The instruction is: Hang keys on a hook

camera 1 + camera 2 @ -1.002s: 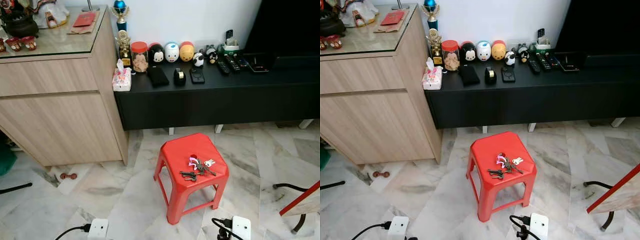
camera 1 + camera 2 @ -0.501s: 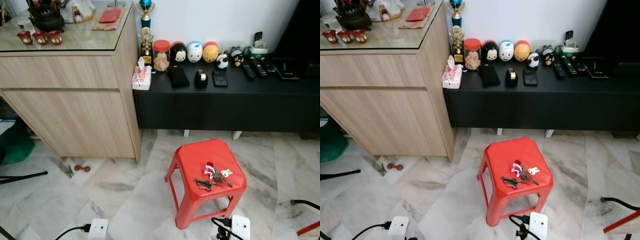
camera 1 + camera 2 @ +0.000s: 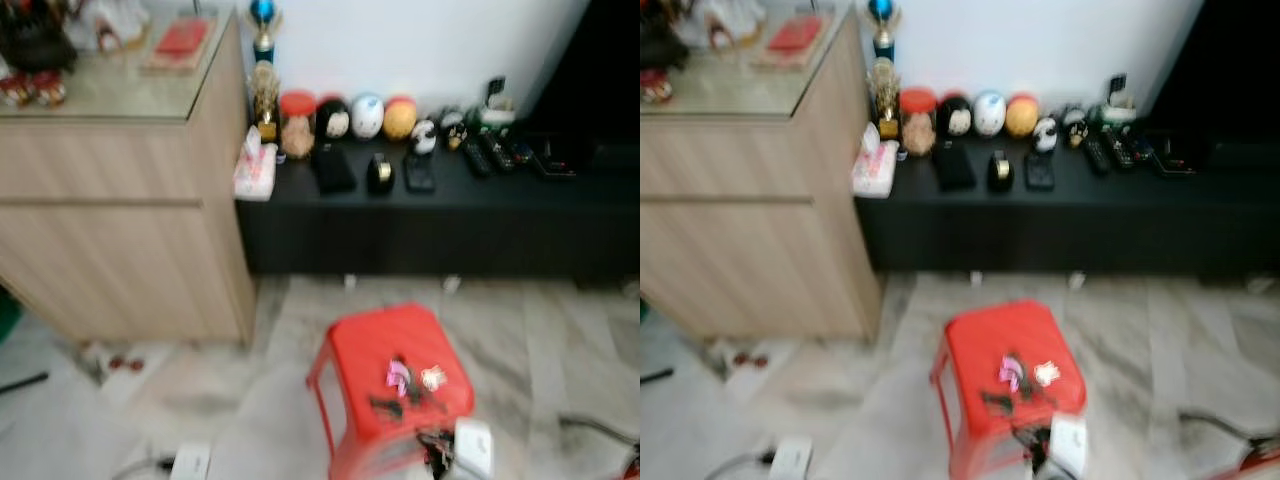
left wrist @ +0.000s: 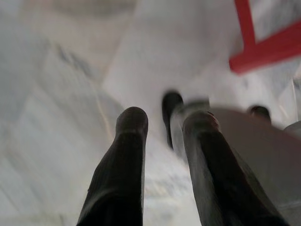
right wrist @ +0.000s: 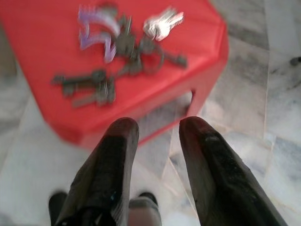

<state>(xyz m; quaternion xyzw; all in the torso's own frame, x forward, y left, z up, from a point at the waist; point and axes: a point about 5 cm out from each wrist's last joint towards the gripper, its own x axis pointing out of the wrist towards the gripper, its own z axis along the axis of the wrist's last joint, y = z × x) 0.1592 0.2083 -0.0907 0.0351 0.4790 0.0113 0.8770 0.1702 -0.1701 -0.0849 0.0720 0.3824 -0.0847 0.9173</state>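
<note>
Right hand [image 5: 155,129] slightly spread, empty — hovering short of the keys [image 5: 124,52] on the red stool [image 5: 42,108]

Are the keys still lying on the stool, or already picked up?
Still lying: the keys rest spread on the red stool, with the right gripper open and short of them.

The left gripper [image 4: 164,125] hangs with its two black fingers [image 4: 123,155] a small gap apart, holding nothing; they rise from the lower edge of the frame to its middle. The right gripper [image 5: 157,129] is likewise slightly parted and empty, its fingers [image 5: 108,165] reaching from the bottom edge toward mid-frame.
</note>
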